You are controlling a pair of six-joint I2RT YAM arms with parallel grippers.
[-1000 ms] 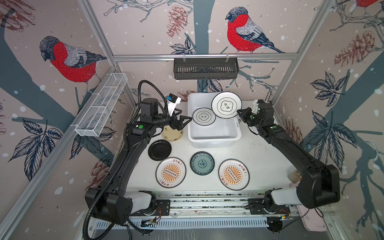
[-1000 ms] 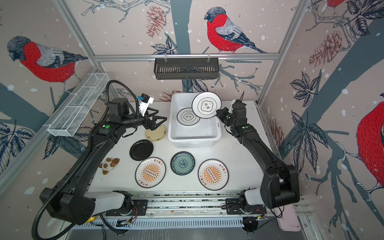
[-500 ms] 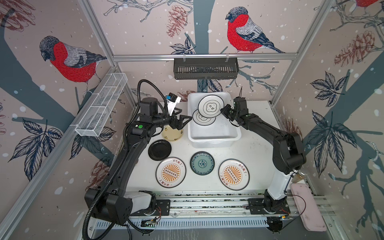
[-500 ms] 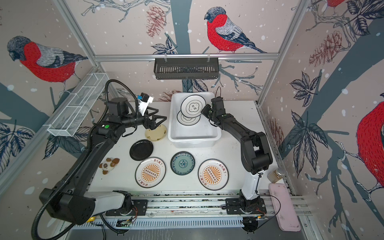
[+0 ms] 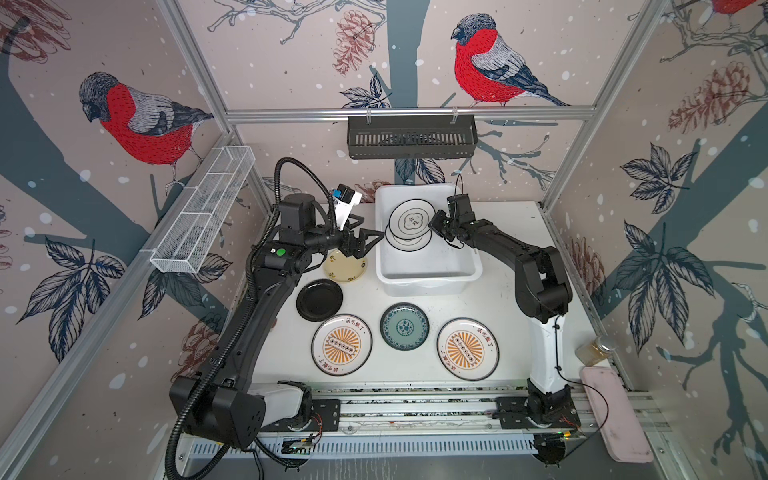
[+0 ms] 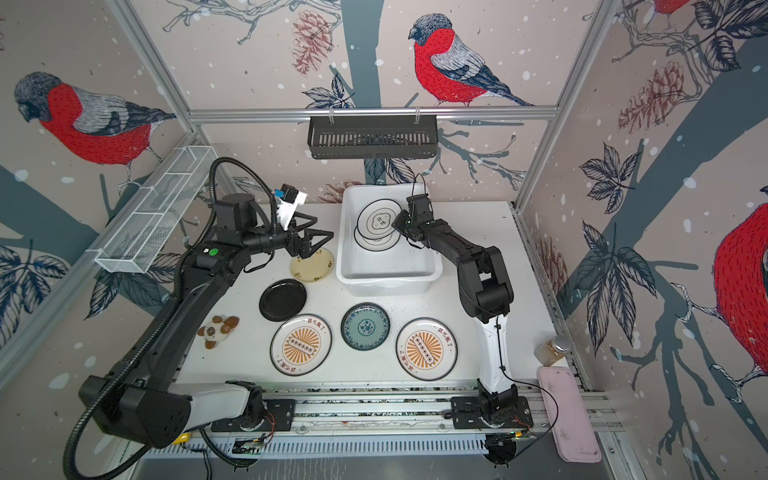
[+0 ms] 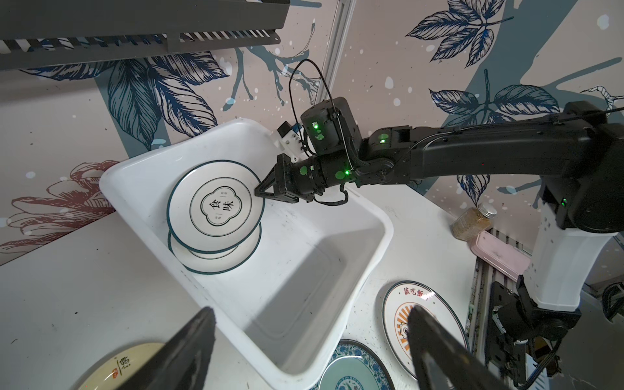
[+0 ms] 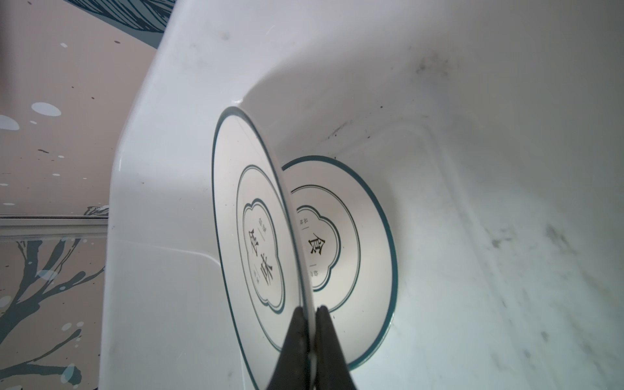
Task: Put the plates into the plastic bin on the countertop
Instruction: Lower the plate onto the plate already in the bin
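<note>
Top views both show the bin (image 5: 428,283) at 12 o'clock on the countertop (image 5: 507,299). The right gripper (image 5: 434,222) is clamped on the 3 o'clock edge of the held plate (image 5: 413,219), white with a black quatrefoil. It holds that plate tilted in the bin's far half, over the lower plate (image 5: 405,246) of the same pattern. The left gripper (image 5: 372,228) hangs spread wide and empty just at 9 o'clock of the bin, above the yellow plate (image 5: 345,269). The black plate (image 5: 319,300) lies at 7 o'clock of the yellow one. Along the 6 o'clock edge lie a sunburst plate (image 5: 341,345), the teal plate (image 5: 404,326) and a second sunburst plate (image 5: 467,350), all apart from each other.

Left wrist view: the left fingers (image 7: 189,351) stand far apart with nothing between them. Beyond them, the right gripper bites the held plate's rim, and that plate overlaps the lower one inside the bin.

Right wrist view: the right fingers (image 8: 293,337) pinch the held plate's rim. The plate is seen nearly edge-on, raised off the lower plate, which lies on the bin floor.
</note>
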